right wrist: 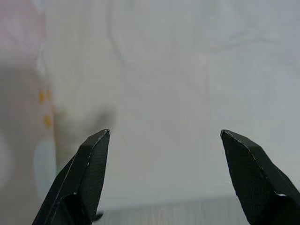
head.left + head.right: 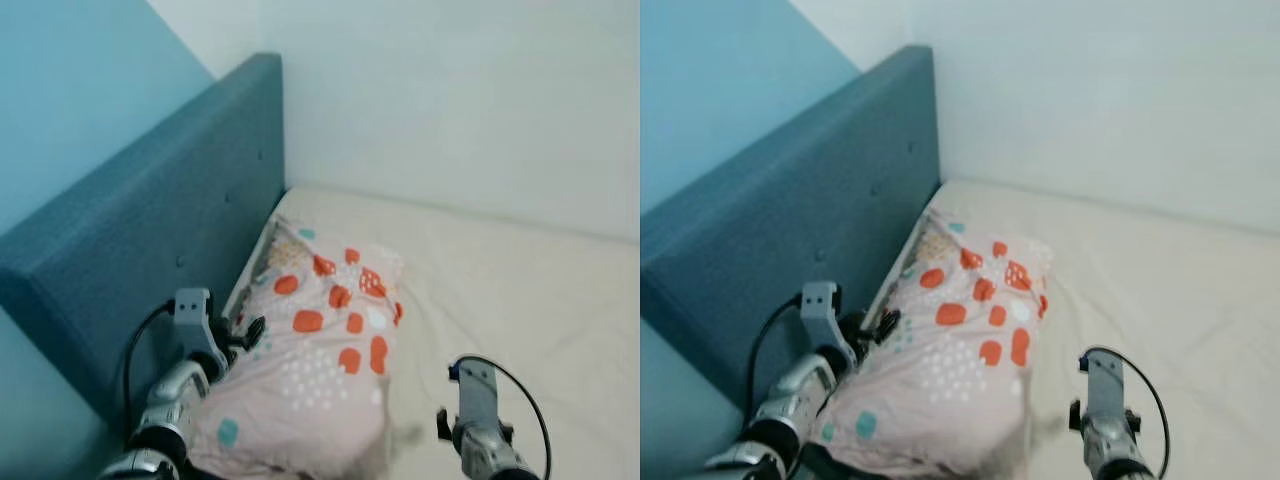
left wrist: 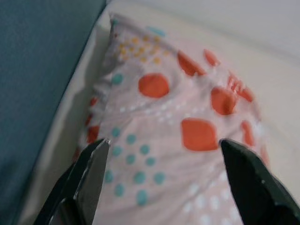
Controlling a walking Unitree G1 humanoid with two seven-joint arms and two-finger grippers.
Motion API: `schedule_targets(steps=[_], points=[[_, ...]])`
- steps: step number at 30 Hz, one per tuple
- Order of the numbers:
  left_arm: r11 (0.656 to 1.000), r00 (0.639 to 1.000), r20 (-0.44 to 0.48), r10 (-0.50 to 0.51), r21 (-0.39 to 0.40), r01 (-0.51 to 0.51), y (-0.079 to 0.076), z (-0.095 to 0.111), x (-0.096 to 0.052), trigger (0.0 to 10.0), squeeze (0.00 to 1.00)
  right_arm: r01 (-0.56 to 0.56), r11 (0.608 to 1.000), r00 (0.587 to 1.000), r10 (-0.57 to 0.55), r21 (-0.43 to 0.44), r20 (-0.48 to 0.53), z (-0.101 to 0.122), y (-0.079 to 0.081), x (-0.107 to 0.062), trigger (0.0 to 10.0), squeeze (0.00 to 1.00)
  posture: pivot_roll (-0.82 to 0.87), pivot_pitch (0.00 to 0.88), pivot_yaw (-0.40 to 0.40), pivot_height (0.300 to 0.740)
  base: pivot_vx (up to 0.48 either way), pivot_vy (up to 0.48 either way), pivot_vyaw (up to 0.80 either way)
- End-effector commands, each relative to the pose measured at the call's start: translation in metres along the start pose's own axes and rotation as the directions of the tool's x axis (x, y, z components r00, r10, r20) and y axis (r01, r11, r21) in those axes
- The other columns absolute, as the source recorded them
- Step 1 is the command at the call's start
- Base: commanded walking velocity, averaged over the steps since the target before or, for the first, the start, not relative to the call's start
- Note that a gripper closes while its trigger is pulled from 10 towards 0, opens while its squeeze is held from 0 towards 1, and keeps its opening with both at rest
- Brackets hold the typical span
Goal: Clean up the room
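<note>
A pink pillow (image 2: 320,350) with orange and teal spots lies on the cream mattress (image 2: 520,300), its long side along the teal headboard (image 2: 150,230). My left gripper (image 3: 161,145) is open at the pillow's headboard-side edge, its black fingertips (image 2: 250,332) spread just over the fabric. In the left wrist view the pillow spans the gap between the two fingers. My right gripper (image 1: 164,136) is open above bare mattress, to the right of the pillow's near end, with nothing between its fingers. Its wrist (image 2: 478,395) shows at the bottom of the head view.
The headboard runs along the left and meets a white wall (image 2: 450,100) at the bed's far corner. A narrow gap separates the pillow from the headboard. Bare mattress stretches to the right of the pillow.
</note>
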State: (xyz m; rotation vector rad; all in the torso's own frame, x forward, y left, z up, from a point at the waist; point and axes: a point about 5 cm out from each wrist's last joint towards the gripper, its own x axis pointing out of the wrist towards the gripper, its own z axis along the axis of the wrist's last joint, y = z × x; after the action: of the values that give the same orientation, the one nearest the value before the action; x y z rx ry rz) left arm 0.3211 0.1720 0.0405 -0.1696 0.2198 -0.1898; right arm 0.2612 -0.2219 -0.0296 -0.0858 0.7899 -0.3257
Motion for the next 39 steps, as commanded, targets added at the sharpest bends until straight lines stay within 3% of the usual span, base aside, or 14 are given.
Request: schedule_targets(steps=[1,5,6,9,17,20,25,31,35,36,39], points=[[0.998,0.999,-0.017,0.03,0.056,-0.029,0.001,0.0,0.001,10.0,0.0,-0.002,1.0,1.0,0.002,-0.02,-0.022,-0.009,-0.001,-0.001,10.0,0.0,-0.14,0.043,-0.008,0.74,0.0,0.0,-0.77],[0.986,0.995,-0.018,0.101,0.137,-0.098,0.005,0.006,0.004,10.0,0.0,-0.013,0.999,1.0,0.012,-0.034,-0.016,-0.01,0.003,-0.001,10.0,0.0,-0.14,0.045,0.002,0.74,0.0,0.0,-0.77],[0.965,0.986,-0.015,0.168,0.207,-0.161,0.011,0.011,0.007,10.0,0.0,-0.025,0.999,1.0,0.025,-0.046,-0.01,-0.01,0.006,-0.002,10.0,0.0,-0.15,0.048,0.008,0.74,0.0,0.0,-0.77],[0.946,0.975,-0.015,0.22,0.247,-0.21,0.016,0.016,0.008,10.0,0.0,-0.029,0.998,1.0,0.029,-0.049,-0.009,-0.012,0.007,-0.002,10.0,0.0,-0.15,0.05,0.011,0.74,0.0,0.0,-0.77],[0.937,0.967,-0.038,0.251,0.259,-0.233,0.016,0.015,0.009,10.0,0.0,-0.034,0.998,0.999,0.033,-0.052,-0.013,-0.014,0.007,-0.003,10.0,0.0,-0.15,0.059,0.012,0.74,0.0,0.0,-0.77],[0.941,0.963,-0.074,0.26,0.242,-0.236,0.015,0.007,0.007,10.0,0.0,-0.033,0.998,0.999,0.033,-0.054,-0.013,-0.014,0.007,-0.003,10.0,0.0,-0.15,0.06,0.012,0.74,0.0,0.0,-0.77],[0.947,0.941,-0.142,0.308,0.143,-0.288,0.018,-0.008,0.002,10.0,0.0,-0.06,0.997,0.997,0.062,-0.041,0.047,-0.004,0.009,-0.003,10.0,0.0,-0.16,0.065,0.009,0.74,0.0,0.0,-0.15],[0.937,0.926,-0.155,0.345,0.122,-0.328,0.021,-0.01,0.0,10.0,0.0,-0.092,0.994,0.992,0.097,-0.06,0.083,0.002,0.015,-0.003,10.0,0.0,-0.17,0.071,0.01,0.74,0.0,0.0,0.0],[0.907,0.897,-0.144,0.418,0.125,-0.402,0.029,-0.007,-0.002,10.0,0.0,-0.104,0.994,0.991,0.107,-0.042,0.085,0.003,0.016,-0.004,10.0,0.0,-0.18,0.077,0.014,0.735,0.0,0.0,0.0],[0.887,0.873,-0.153,0.462,0.084,-0.454,0.036,-0.006,-0.004,10.0,0.0,-0.108,0.994,0.99,0.111,-0.034,0.091,0.003,0.017,-0.004,10.0,0.0,-0.18,0.081,0.014,0.725,0.0,0.0,0.0],[0.877,0.862,-0.173,0.477,0.028,-0.48,0.039,-0.007,-0.006,10.0,0.0,-0.11,0.993,0.989,0.113,-0.043,0.098,0.003,0.017,-0.004,10.0,0.0,-0.18,0.086,0.014,0.71,0.0,0.0,0.0]])
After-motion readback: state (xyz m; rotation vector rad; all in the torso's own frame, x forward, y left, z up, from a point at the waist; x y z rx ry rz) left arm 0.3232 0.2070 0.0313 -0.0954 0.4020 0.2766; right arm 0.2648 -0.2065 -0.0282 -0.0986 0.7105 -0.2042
